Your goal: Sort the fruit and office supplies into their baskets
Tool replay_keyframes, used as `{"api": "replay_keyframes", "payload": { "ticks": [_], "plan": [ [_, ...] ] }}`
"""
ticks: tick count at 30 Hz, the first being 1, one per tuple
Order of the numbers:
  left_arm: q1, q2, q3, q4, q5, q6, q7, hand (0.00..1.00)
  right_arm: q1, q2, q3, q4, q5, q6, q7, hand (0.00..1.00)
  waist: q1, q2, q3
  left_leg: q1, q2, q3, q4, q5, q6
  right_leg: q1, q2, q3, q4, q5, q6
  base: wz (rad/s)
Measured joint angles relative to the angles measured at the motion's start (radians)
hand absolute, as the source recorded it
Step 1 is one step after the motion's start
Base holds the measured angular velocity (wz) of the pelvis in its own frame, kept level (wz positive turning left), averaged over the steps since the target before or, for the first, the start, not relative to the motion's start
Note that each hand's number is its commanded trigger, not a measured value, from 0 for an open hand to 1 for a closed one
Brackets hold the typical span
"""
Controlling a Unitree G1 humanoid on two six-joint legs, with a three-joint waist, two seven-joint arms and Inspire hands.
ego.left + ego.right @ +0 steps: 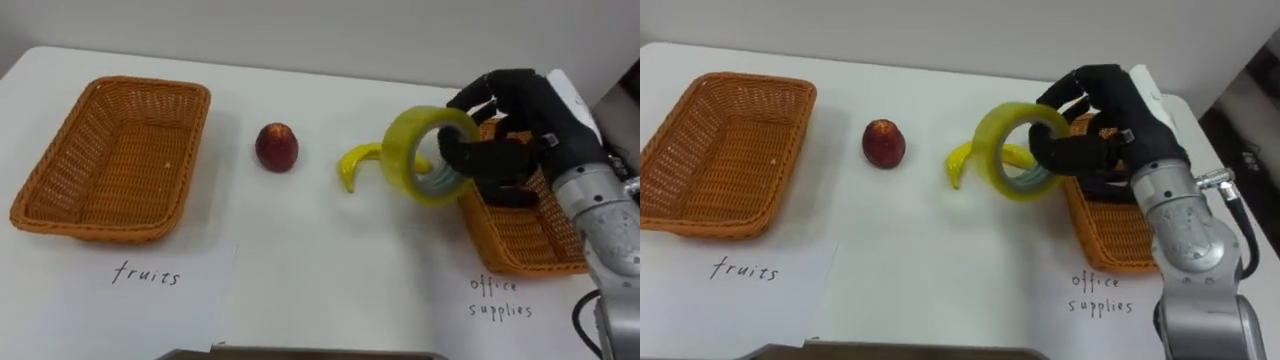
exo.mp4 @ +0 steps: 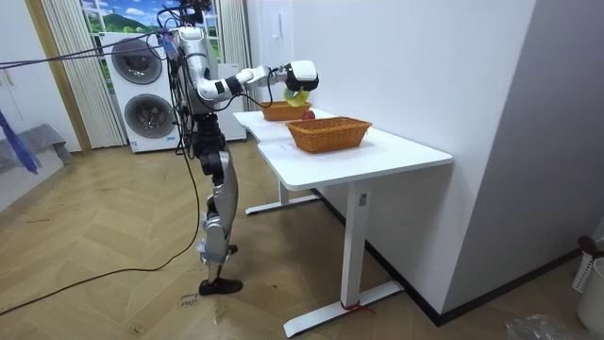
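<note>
Tape roll [image 1: 397, 150] in right hand [image 1: 520, 120] above white table [image 1: 300, 270], washers [image 2: 142, 85] behind

Both eye views look steeply down from the robot's head, close over the white counter [image 1: 320, 280], facing the wall along its far edge. They share nearly the same stretch, from the left basket [image 1: 110, 160] to the right basket [image 1: 525, 240]. The right eye view sits slightly to the right, so everything lies further left in it. The room view stands well off on the wooden floor [image 2: 113, 246], beyond the counter's end, and takes in the whole counter, both baskets and the standing robot.
</note>
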Motion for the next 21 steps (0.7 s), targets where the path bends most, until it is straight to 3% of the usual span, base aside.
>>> {"api": "replay_keyframes", "payload": {
  "ticks": [8, 13, 21],
  "plan": [
    [0.028, -0.003, 0.043, 0.000, 0.006, 0.008, 0.002, 0.00, 0.002, 0.000, -0.084, 0.088, 0.097, -0.010, -0.163, 1.00, -0.019, 0.005, 0.0006, -0.001, 0.001, -0.002, -0.001, 0.000, 0.000, -0.001, 0.001, -0.001, 0.002, 0.000, 0.000, 0.00],
    [0.036, -0.003, 0.051, 0.000, 0.006, 0.035, 0.004, 0.00, 0.003, -0.002, -0.107, 0.144, 0.107, -0.010, -0.279, 1.00, -0.037, 0.006, 0.0002, -0.001, 0.001, 0.001, -0.002, 0.000, 0.000, -0.003, 0.001, 0.000, 0.002, 0.000, 0.000, 0.00],
    [0.040, -0.004, 0.055, -0.055, 0.044, 0.068, 0.001, 0.00, 0.044, -0.002, -0.137, 0.166, 0.098, -0.005, -0.358, 1.00, -0.052, 0.007, -0.0034, -0.002, 0.003, 0.004, -0.006, 0.000, 0.000, -0.009, 0.002, 0.001, 0.003, 0.000, 0.000, 0.00]
  ]
}}
